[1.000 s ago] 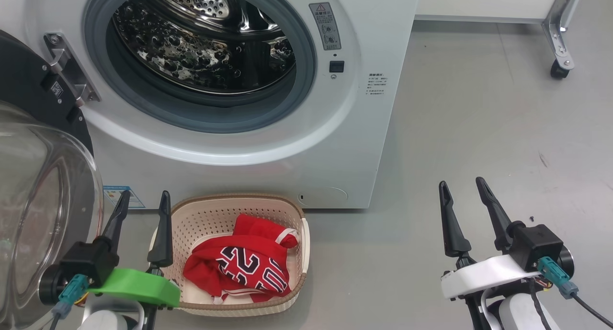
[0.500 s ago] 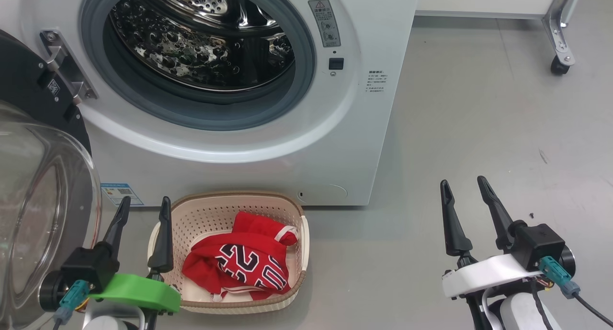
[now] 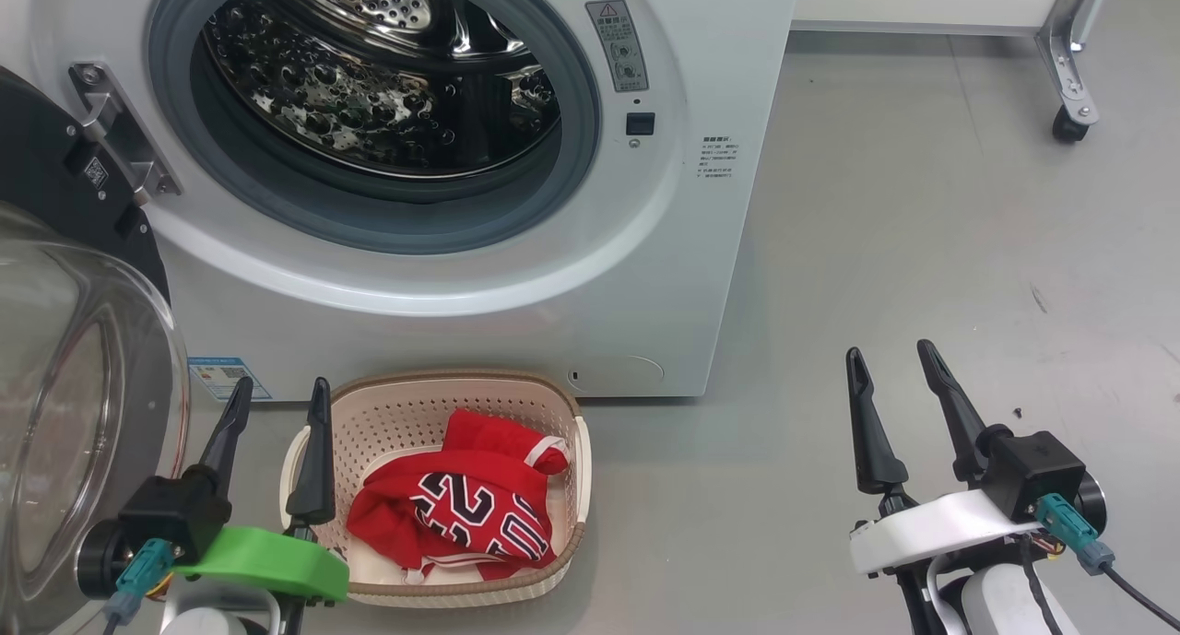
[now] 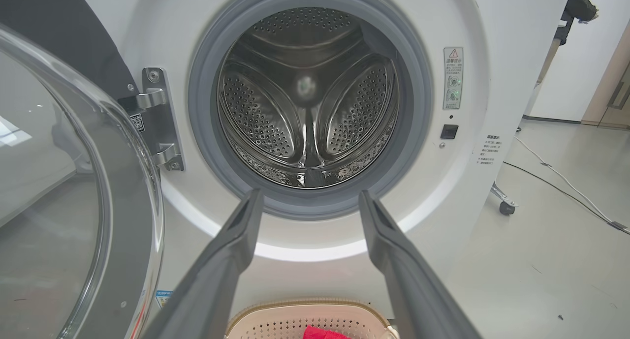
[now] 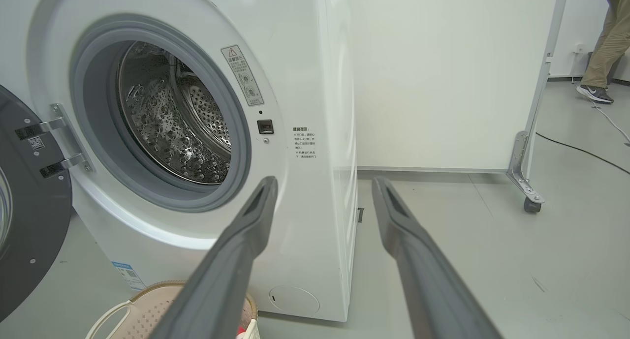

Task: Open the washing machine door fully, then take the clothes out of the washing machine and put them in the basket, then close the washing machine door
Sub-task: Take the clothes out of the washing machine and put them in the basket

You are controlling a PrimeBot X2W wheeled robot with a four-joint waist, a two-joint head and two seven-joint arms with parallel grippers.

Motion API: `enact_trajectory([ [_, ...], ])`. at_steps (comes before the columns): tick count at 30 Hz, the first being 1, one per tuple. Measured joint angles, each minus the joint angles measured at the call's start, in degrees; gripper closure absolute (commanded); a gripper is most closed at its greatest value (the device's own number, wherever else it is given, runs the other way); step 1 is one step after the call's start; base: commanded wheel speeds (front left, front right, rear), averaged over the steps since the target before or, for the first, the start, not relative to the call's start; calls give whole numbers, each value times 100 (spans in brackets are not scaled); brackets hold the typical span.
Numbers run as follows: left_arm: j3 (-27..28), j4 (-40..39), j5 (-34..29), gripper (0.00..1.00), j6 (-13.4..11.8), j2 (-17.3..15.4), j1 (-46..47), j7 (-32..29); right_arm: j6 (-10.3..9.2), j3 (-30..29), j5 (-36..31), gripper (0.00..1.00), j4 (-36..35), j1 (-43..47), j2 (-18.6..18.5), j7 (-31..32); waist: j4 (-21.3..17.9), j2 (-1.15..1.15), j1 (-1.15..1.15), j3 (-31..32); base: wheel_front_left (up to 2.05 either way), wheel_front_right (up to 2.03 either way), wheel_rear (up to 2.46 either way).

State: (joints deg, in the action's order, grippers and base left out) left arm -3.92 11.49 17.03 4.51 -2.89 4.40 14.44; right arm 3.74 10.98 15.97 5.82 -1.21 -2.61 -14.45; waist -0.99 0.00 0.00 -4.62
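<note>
Now, with left gripper [image 3: 281, 383] and right gripper [image 3: 889, 348] open and empty, the washing machine door [image 3: 83, 386] looks rigid, heavy and slippery, better pushed at its black rim [image 3: 46, 202].

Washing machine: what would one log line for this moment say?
door: open | drum: empty | clothes: in basket | left claw: open, empty | right claw: open, empty | remaining: close door

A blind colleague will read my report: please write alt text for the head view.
A white washing machine stands with its door swung open at the left and its steel drum looking empty; the red clothes lie in the cream basket on the floor in front. The left hand, beside the basket, and the right hand are open and empty.
</note>
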Motion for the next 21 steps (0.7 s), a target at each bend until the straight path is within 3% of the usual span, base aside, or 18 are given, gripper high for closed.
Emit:
enact_trajectory([
  [21,-23,-85,0,0,34,5,-17,0,24,43,-1,0,10,-1,0,0,-101,0,0,-22,0,0,0],
])
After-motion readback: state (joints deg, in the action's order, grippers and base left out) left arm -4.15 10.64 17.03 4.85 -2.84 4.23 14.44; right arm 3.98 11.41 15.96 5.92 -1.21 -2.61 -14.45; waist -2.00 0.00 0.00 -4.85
